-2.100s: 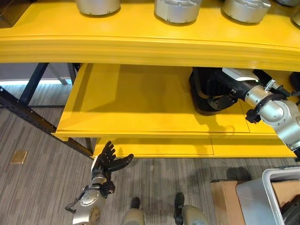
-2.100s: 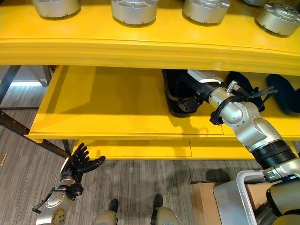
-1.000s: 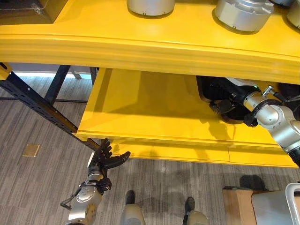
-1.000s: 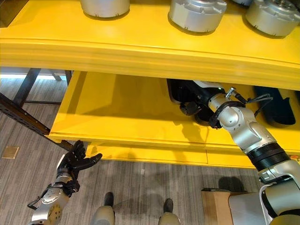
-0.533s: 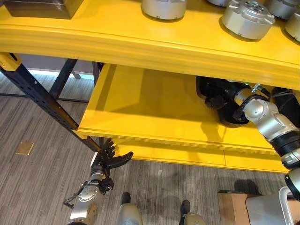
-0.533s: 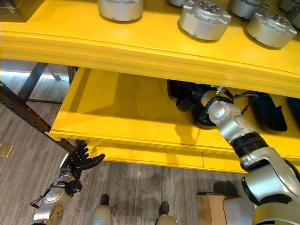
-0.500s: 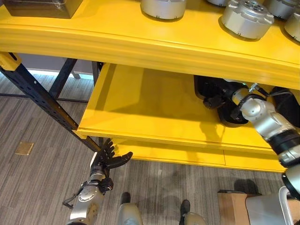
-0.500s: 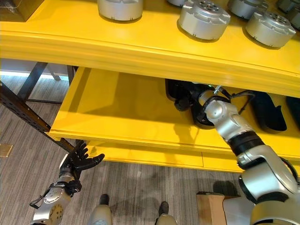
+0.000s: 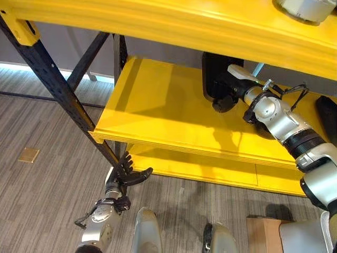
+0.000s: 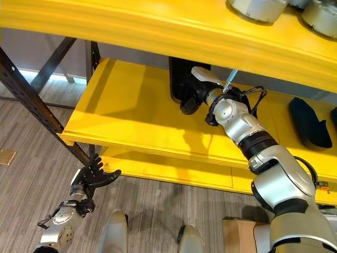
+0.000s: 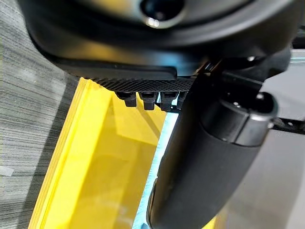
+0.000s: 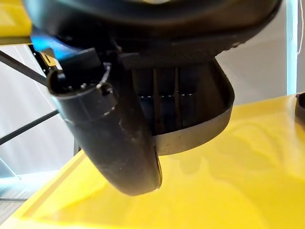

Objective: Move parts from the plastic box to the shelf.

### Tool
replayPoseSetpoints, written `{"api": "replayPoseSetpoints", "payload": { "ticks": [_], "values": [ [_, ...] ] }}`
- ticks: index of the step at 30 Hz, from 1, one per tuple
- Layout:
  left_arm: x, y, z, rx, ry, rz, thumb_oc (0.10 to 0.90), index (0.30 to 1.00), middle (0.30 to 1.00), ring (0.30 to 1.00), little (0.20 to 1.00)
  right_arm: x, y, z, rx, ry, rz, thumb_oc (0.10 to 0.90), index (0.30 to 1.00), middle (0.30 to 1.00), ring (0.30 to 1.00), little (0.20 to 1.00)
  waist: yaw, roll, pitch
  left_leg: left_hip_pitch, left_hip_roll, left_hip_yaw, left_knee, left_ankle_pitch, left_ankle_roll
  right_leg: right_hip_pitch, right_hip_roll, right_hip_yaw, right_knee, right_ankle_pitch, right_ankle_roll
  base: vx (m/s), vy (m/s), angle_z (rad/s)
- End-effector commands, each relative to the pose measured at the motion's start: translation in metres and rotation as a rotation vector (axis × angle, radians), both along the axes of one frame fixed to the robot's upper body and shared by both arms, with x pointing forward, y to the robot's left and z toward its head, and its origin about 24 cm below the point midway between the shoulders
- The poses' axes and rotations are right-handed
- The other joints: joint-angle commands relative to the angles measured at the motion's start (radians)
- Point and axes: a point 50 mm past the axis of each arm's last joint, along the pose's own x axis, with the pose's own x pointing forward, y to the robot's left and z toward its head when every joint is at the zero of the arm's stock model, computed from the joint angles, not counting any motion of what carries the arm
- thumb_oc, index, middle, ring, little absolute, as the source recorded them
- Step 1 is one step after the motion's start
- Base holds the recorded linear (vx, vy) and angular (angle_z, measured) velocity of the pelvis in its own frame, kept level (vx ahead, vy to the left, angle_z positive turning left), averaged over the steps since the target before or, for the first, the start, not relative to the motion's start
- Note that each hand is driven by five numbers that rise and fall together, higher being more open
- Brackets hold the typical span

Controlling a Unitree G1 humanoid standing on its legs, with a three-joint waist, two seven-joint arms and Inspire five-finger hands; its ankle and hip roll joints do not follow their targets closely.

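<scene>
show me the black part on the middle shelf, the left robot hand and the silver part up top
black part (image 9: 215,78), left eye view, on its upright dark face
left robot hand (image 9: 125,173), left eye view, on the palm
silver part (image 10: 258,7), right eye view, on its rounded side

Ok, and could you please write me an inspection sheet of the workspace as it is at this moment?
Surface: yellow middle shelf, mostly bare on its left part.
Job's things: black part held by the right hand above the middle shelf; silver round parts on the upper shelf.
Clutter: dark flat pieces on the right of the middle shelf.
Hands: right hand is closed on the black part, holding it; left hand is open, low beside the shelf's front edge, holding nothing.
Cables: nothing seen.
Surroundings: black steel frame, grey striped floor, cardboard box on the floor at lower right.
</scene>
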Motion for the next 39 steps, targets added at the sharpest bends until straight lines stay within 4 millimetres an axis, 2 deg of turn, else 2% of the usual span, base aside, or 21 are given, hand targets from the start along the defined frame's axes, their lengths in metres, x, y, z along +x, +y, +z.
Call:
{"api": "replayPoseSetpoints", "payload": {
  "ticks": [1, 7, 8, 15, 29, 36, 39],
  "values": [
    [0.024, -0.001, 0.049, 0.074, -0.237, -0.075, 0.900, 1.000, 1.000, 1.000, 1.000, -0.002, 0.002, 0.092, 0.123, -0.303, -0.020, 0.400, 0.300, 0.300, 0.300, 0.300, 0.017, -0.015, -0.033, 0.013, 0.034, -0.057, 0.024, -0.040, 0.026, 0.097, -0.012, -0.007, 0.062, -0.089, -0.060, 0.00, 0.000, 0.00],
    [0.025, -0.005, 0.049, 0.079, -0.234, -0.090, 0.900, 1.000, 1.000, 1.000, 1.000, 0.003, -0.002, 0.079, 0.159, -0.258, -0.050, 0.400, 0.300, 0.300, 0.300, 0.300, 0.023, -0.015, -0.028, -0.009, 0.024, -0.064, 0.071, -0.071, 0.033, 0.081, -0.014, -0.011, 0.104, -0.115, -0.065, 0.00, 0.000, 0.00],
    [0.026, -0.007, 0.048, 0.081, -0.232, -0.097, 0.900, 1.000, 1.000, 1.000, 1.000, 0.006, -0.004, 0.069, 0.162, -0.229, -0.070, 0.400, 0.300, 0.300, 0.300, 0.300, 0.029, -0.014, -0.026, -0.020, 0.017, -0.071, 0.089, -0.079, 0.037, 0.077, -0.015, -0.015, 0.119, -0.125, -0.067, 0.02, 0.008, 0.03],
    [0.027, -0.009, 0.048, 0.086, -0.232, -0.102, 0.900, 1.000, 1.000, 1.000, 1.000, 0.012, -0.012, 0.042, 0.166, -0.142, -0.134, 0.400, 0.300, 0.300, 0.300, 0.300, 0.045, -0.011, -0.022, -0.046, -0.001, -0.089, 0.121, -0.095, 0.042, 0.068, -0.021, -0.033, 0.148, -0.138, -0.070, 0.01, 0.001, 0.11],
    [0.029, -0.014, 0.048, 0.069, -0.235, -0.103, 0.900, 1.000, 1.000, 1.000, 1.000, 0.018, 0.001, 0.019, 0.176, -0.070, -0.137, 0.400, 0.300, 0.300, 0.300, 0.300, 0.059, -0.004, -0.013, -0.066, -0.006, -0.106, 0.116, -0.088, 0.043, 0.053, -0.013, -0.043, 0.159, -0.147, -0.076, 0.00, -0.004, 0.02],
    [0.030, -0.017, 0.048, 0.066, -0.238, -0.101, 0.900, 1.000, 1.000, 1.000, 1.000, 0.019, 0.006, -0.007, 0.208, 0.005, -0.144, 0.400, 0.300, 0.300, 0.300, 0.300, 0.054, 0.010, -0.007, -0.076, -0.010, -0.113, 0.117, -0.086, 0.043, 0.039, -0.013, -0.045, 0.171, -0.153, -0.078, 0.00, 0.000, 0.00],
    [0.031, -0.018, 0.049, 0.068, -0.239, -0.102, 0.900, 1.000, 1.000, 1.000, 1.000, 0.019, 0.006, -0.010, 0.211, 0.013, -0.146, 0.400, 0.300, 0.300, 0.300, 0.300, 0.053, 0.012, -0.005, -0.077, -0.010, -0.112, 0.117, -0.084, 0.042, 0.037, -0.013, -0.044, 0.172, -0.153, -0.078, 0.00, 0.000, 0.00]
  ]
}}
